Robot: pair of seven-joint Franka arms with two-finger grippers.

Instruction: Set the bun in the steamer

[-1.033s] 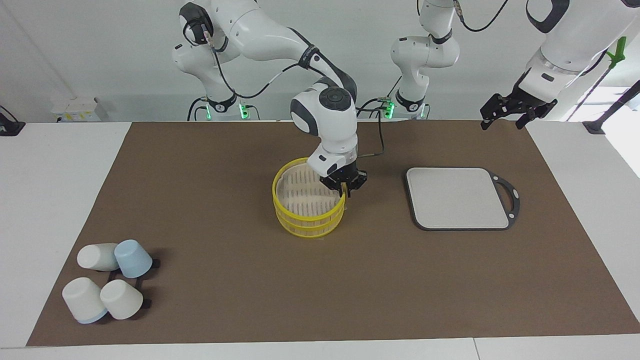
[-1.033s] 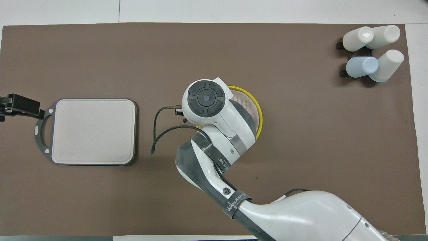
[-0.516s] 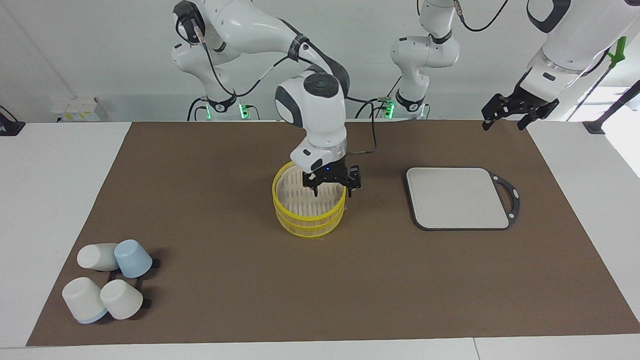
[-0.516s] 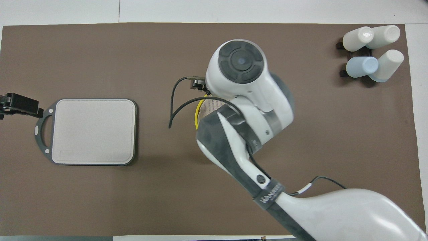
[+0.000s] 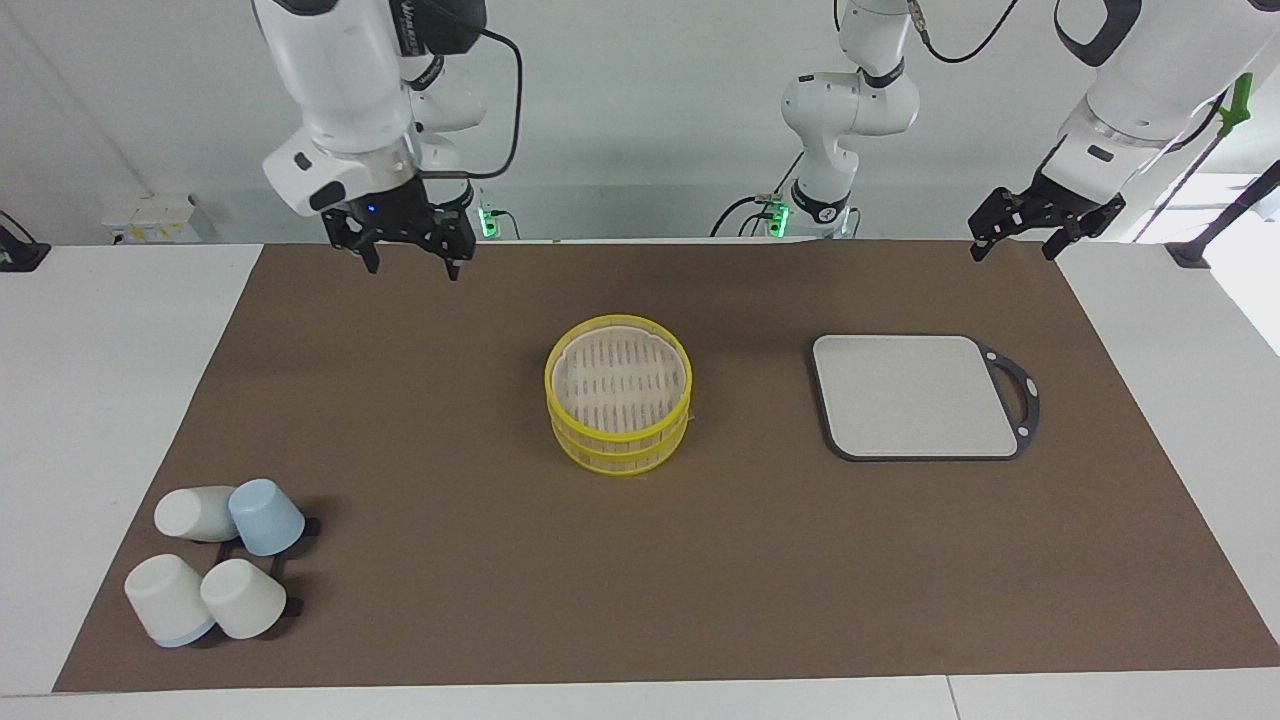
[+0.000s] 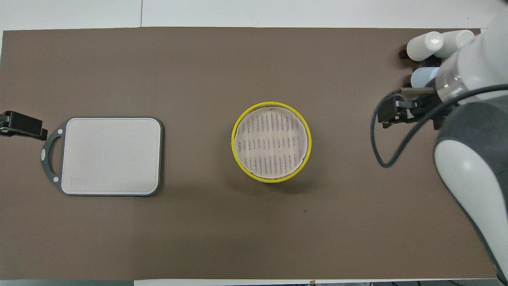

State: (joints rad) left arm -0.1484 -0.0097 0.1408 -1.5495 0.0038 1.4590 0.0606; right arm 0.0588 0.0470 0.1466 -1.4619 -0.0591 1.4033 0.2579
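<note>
The yellow-rimmed steamer [image 5: 620, 452] stands mid-mat, two tiers stacked, and also shows in the overhead view [image 6: 310, 143]. Only its pale slatted top shows inside the rim. No bun is in view anywhere. My right gripper [image 5: 408, 262] is open and empty. It hangs high over the mat, toward the right arm's end and well away from the steamer. My left gripper [image 5: 1012, 247] is open and empty. It waits in the air over the mat's edge at the left arm's end, and its tip shows in the overhead view [image 6: 22, 125].
A grey square board with a black handle [image 5: 915, 395] lies beside the steamer toward the left arm's end. Several upturned cups [image 5: 215, 560] stand on a black rack at the mat's corner farthest from the robots, at the right arm's end.
My right gripper rose from the steamer's rim and swung back to the right arm's end of the table, so the steamer's top now shows in full. The left arm barely moved.
</note>
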